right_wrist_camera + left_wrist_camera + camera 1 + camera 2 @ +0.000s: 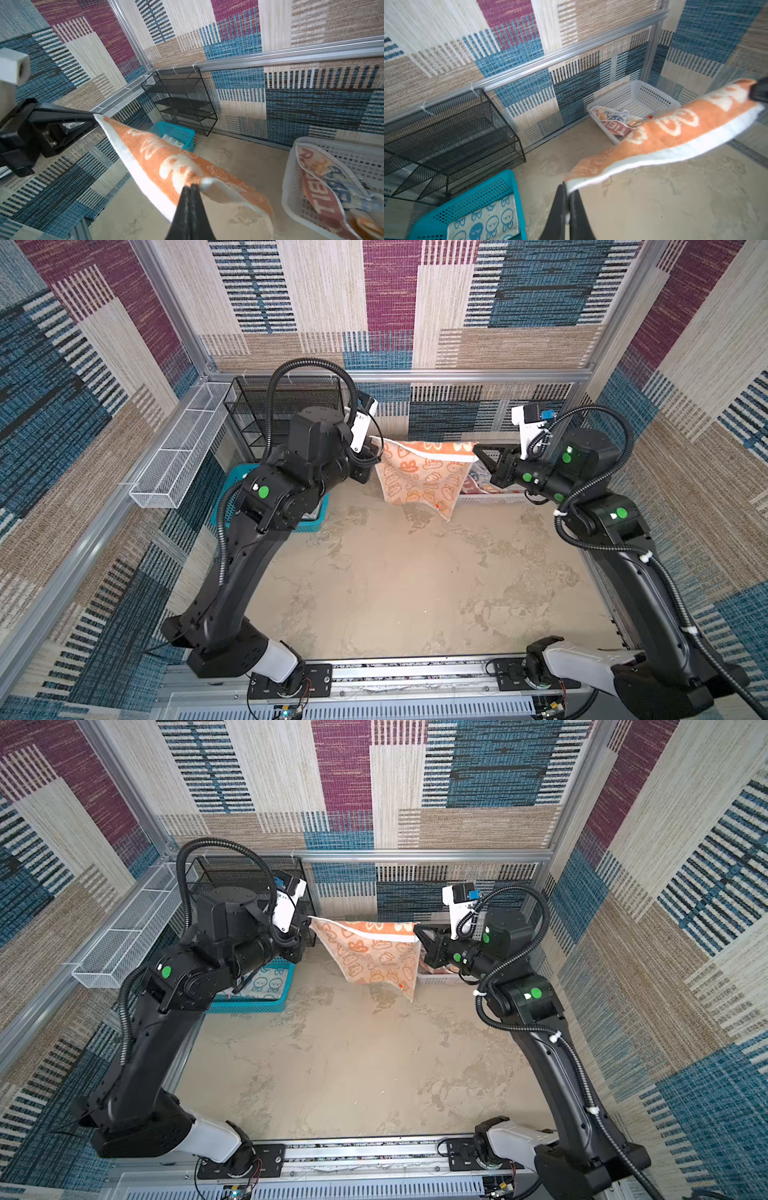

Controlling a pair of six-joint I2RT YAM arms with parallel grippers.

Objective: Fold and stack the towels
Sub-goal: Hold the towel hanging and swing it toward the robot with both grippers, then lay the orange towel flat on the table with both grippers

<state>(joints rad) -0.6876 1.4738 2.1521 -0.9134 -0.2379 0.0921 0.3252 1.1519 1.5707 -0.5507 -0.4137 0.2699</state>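
The orange towel [419, 477] [378, 957] with white rabbit faces hangs stretched in the air over the back of the table, its lower corner drooping. My left gripper [374, 443] [568, 187] is shut on its left top corner. My right gripper [476, 450] [192, 185] is shut on its right top corner. The pale towel with blue rabbit faces [268, 982] [483, 224] lies flat in the teal basket [249, 1006]. The whitish "RABBIT" towel [324, 191] [614, 122] lies crumpled in the white basket [291, 187].
A black mesh shelf [286, 406] stands against the back wall at the left, behind the teal basket. A white mesh tray [178, 456] is fixed along the left wall. The tan tabletop [415, 580] spreads out in front of the hanging towel.
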